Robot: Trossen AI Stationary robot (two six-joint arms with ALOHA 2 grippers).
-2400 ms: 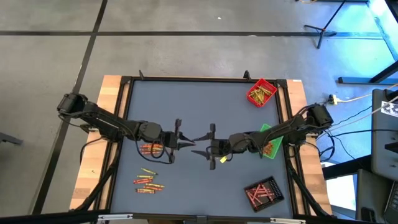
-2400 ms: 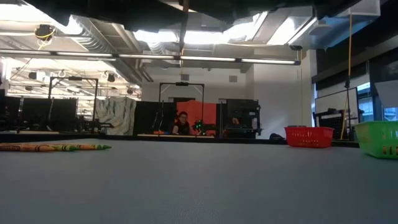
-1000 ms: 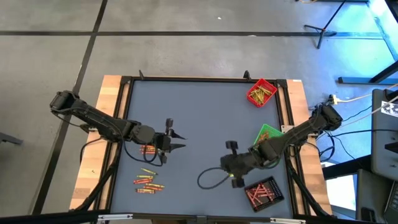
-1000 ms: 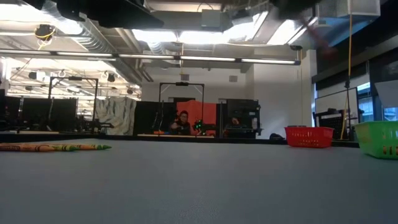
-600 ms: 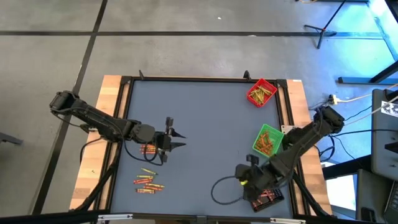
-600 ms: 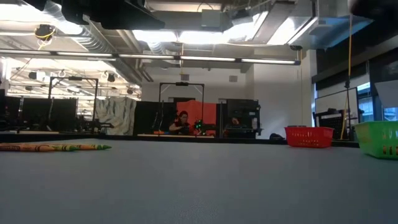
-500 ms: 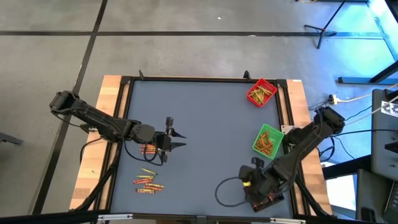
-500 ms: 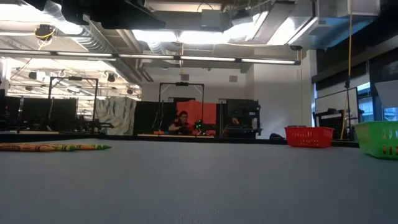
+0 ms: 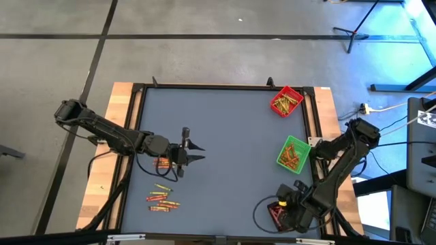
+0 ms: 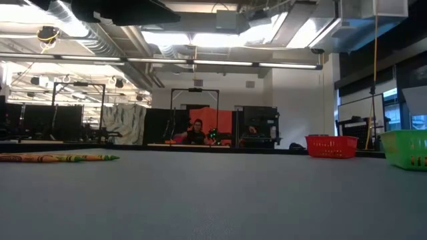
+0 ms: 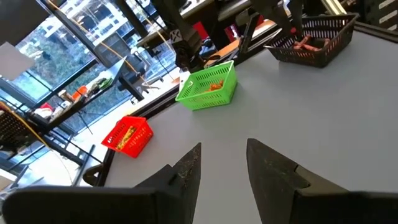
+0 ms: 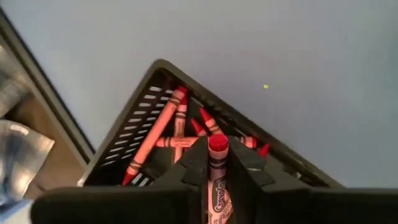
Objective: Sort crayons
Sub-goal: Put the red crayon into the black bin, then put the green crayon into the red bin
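My right gripper [image 12: 217, 154] hangs over the black tray [image 12: 134, 134] at the table's near right corner, shut on a red crayon [image 12: 217, 163]. Several red crayons [image 12: 163, 127] lie in that tray. My left gripper [image 11: 222, 167] stands open above the table's left middle [image 9: 193, 152], with nothing between its fingers. Loose crayons lie in a small heap [image 9: 163, 163] beside it and in a second heap [image 9: 162, 197] nearer the front edge. The red tray [image 9: 286, 101] holds yellow crayons and the green tray [image 9: 293, 153] holds orange ones. My right gripper pinches the red crayon between its two fingers by the wrapped shaft [image 12: 217, 180]. The crayon lies along the fingers, and its blunt end [image 12: 217, 143] sticks out past them, down toward the black tray. It is lifted clear of the crayons in the tray.
The table's raised black frame [image 9: 139, 92] runs round the grey top, with wooden strips outside it. A black cable [image 9: 262, 212] loops from my right gripper over the table beside the black tray. The grey middle of the table [image 9: 225, 136] bears nothing. In the low view, a person shows far behind the table.
My right gripper has swung from the table's middle right toward the near right corner, sinking and rolling about its own axis, and now hangs over the black tray with a red crayon now between its fingers.
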